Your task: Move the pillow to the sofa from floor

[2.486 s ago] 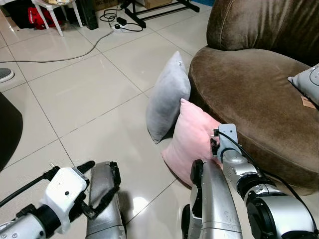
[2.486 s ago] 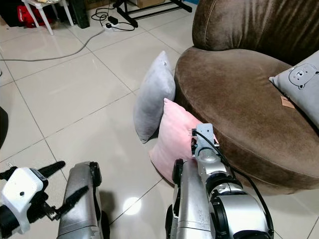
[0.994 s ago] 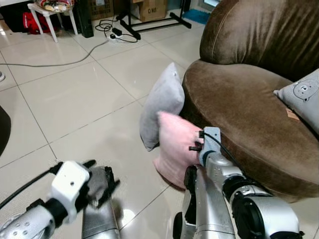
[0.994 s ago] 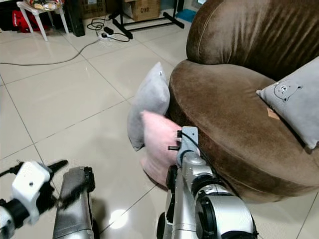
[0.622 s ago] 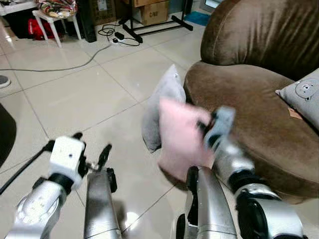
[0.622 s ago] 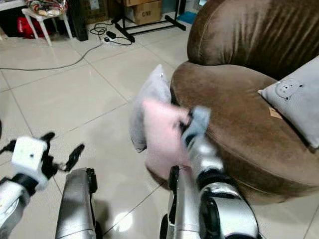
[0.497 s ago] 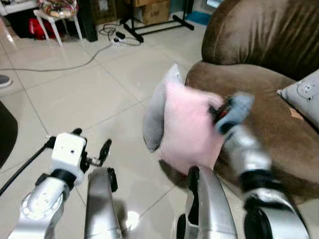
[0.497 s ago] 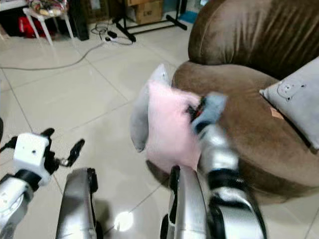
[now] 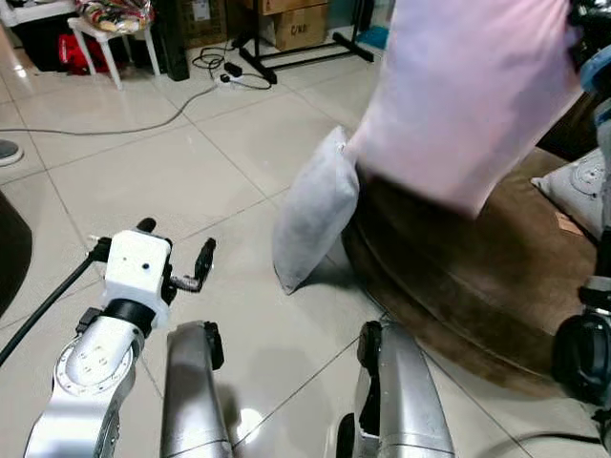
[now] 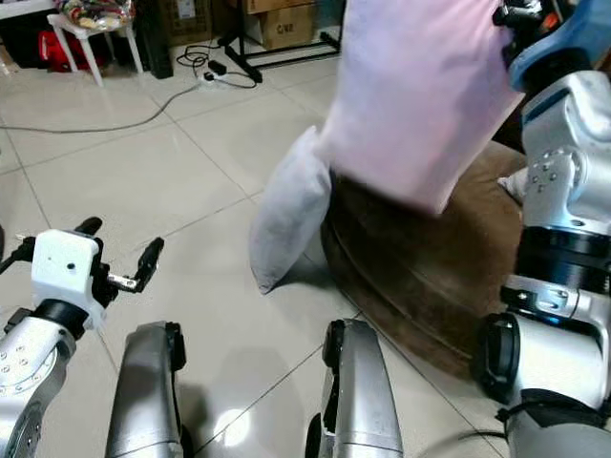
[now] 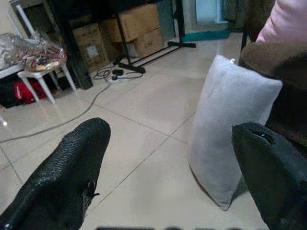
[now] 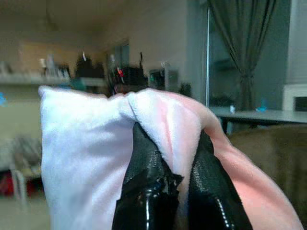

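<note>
The pink pillow [image 9: 468,91] hangs high in the air over the front edge of the brown sofa [image 9: 458,277]. My right gripper [image 12: 165,148] is shut on a fold of the pink pillow [image 12: 96,158] near its top edge, with the arm raised at the right [image 10: 563,124]. A grey pillow [image 9: 313,212] leans upright on the floor against the sofa's front. My left gripper [image 9: 172,253] is open, low at the left above the tiles, with the grey pillow [image 11: 225,143] ahead of its spread fingers [image 11: 72,163].
Another grey pillow [image 9: 578,186] with a bear print lies on the sofa seat at the right. A cable [image 9: 115,114] runs over the white tile floor. At the back stand a white stool [image 9: 105,38], boxes [image 9: 296,24] and a black stand [image 9: 286,48].
My right arm has swung the pink pillow up from beside the sofa's front to high above the seat. The left gripper has risen slightly. The camera shifted a little.
</note>
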Robot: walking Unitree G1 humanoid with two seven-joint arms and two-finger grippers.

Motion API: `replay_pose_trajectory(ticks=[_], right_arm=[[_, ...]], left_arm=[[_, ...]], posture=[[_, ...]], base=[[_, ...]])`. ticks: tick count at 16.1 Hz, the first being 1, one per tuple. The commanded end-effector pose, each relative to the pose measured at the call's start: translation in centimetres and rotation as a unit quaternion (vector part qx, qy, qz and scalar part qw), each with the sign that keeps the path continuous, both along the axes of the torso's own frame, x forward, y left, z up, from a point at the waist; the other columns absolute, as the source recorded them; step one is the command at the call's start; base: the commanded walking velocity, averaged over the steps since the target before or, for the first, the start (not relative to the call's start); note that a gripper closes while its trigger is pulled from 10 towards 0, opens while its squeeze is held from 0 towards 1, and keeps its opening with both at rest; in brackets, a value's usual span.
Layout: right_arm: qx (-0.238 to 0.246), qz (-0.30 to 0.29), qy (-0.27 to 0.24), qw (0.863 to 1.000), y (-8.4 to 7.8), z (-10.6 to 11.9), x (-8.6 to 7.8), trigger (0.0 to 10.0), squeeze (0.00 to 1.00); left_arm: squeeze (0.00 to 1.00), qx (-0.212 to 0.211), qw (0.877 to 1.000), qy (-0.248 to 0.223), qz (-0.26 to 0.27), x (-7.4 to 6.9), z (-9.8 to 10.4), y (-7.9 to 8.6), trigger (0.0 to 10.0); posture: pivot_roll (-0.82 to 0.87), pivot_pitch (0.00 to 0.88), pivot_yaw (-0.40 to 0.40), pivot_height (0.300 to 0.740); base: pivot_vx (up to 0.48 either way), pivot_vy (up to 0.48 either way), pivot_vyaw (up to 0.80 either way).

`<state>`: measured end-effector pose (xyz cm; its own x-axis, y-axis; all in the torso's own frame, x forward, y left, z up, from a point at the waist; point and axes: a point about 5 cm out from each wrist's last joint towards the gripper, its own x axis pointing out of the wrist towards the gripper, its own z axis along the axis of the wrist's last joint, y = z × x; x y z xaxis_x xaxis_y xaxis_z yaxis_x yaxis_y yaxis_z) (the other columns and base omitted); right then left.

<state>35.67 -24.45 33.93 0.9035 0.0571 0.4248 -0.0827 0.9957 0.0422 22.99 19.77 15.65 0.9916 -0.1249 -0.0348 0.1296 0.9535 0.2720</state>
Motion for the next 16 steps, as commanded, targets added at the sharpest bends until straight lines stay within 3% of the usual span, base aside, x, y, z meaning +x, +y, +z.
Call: replay_pose_trajectory(ticks=[1, 2, 7, 9, 13, 16], right_arm=[[-0.026, -0.015, 0.023, 0.999, 0.3, -0.7, 0.3, 10.0, 0.00], [-0.050, 0.004, 0.098, 0.994, 3.1, -4.8, 1.5, 10.0, 0.00], [-0.045, 0.006, 0.169, 0.985, 7.6, -9.8, 1.9, 10.0, 0.00], [-0.009, 0.003, 0.193, 0.981, 8.4, -11.4, 1.3, 10.0, 0.00], [-0.004, 0.005, 0.193, 0.981, 8.9, -12.4, 0.0, 10.0, 0.00], [0.021, 0.015, 0.194, 0.981, 9.4, -14.1, -2.2, 10.0, 0.00]], left_arm=[[0.51, 0.004, 1.000, -0.001, 0.000, 0.0, 0.0, -0.2, 10.0], [0.48, 0.005, 1.000, -0.003, -0.001, 0.0, 0.1, -0.4, 10.0], [0.41, 0.004, 1.000, 0.001, 0.009, 0.1, -0.1, -0.4, 10.0], [0.37, 0.015, 1.000, 0.001, 0.008, 0.2, -0.1, -0.7, 10.0], [0.36, 0.037, 0.999, 0.009, 0.022, 0.3, -0.6, -0.6, 10.0], [0.36, 0.040, 0.999, -0.018, 0.031, 1.1, 0.1, -0.7, 10.0]], posture=[[0.06, 0.000, -0.076, 0.430], [0.08, 0.000, -0.084, 0.430], [0.08, 0.000, -0.080, 0.445], [0.08, 0.000, -0.086, 0.465], [0.06, 0.000, -0.078, 0.505], [0.03, 0.000, -0.048, 0.545]], base=[[0.000, 0.000, 0.00], [0.000, 0.000, 0.00], [0.000, 0.000, 0.00], [0.000, 0.000, 0.00], [0.000, 0.000, 0.00], [0.000, 0.000, 0.00]])
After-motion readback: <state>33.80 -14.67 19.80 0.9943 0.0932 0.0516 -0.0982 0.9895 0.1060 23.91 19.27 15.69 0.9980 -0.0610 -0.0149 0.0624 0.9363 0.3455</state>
